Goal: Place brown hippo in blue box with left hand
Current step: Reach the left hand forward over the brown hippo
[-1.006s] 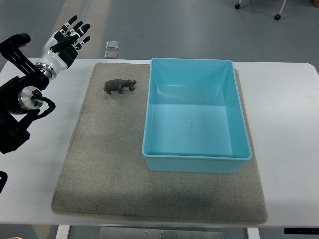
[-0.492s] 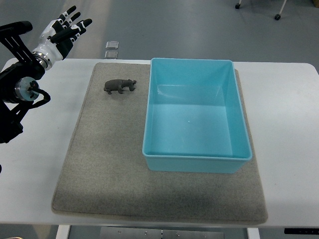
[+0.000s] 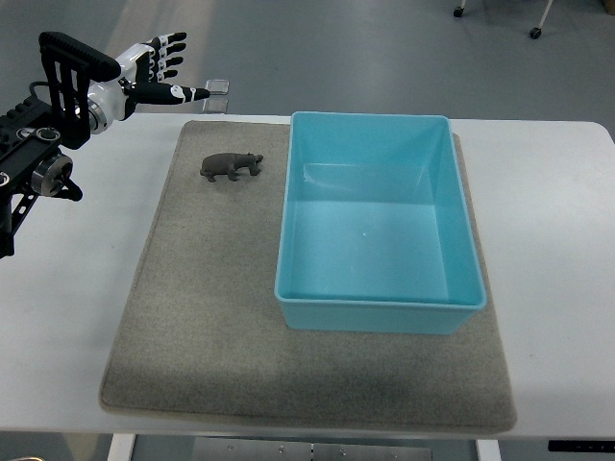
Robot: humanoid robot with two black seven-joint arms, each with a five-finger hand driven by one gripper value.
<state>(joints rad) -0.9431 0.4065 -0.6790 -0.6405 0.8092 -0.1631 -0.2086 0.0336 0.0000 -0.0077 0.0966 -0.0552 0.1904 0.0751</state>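
The box [image 3: 379, 230] sits empty on the grey mat [image 3: 211, 336]; the hippo [image 3: 231, 165] stands just left of it, untouched. Beyond, the left hand [image 3: 154, 75] has swung rightward toward the hippo, fingers spread and empty, so the reach is likely beginning. White table [image 3: 548, 230]; grey floor [image 3: 336, 48] behind.

The blue box [image 3: 379, 226] looks like smooth, faintly glossy plastic, the grey mat [image 3: 192, 327] under it a rough, matt felt-like cloth, the white table [image 3: 67, 317] smooth and matt, and the brown hippo [image 3: 231, 165] a dull, matt moulded toy.
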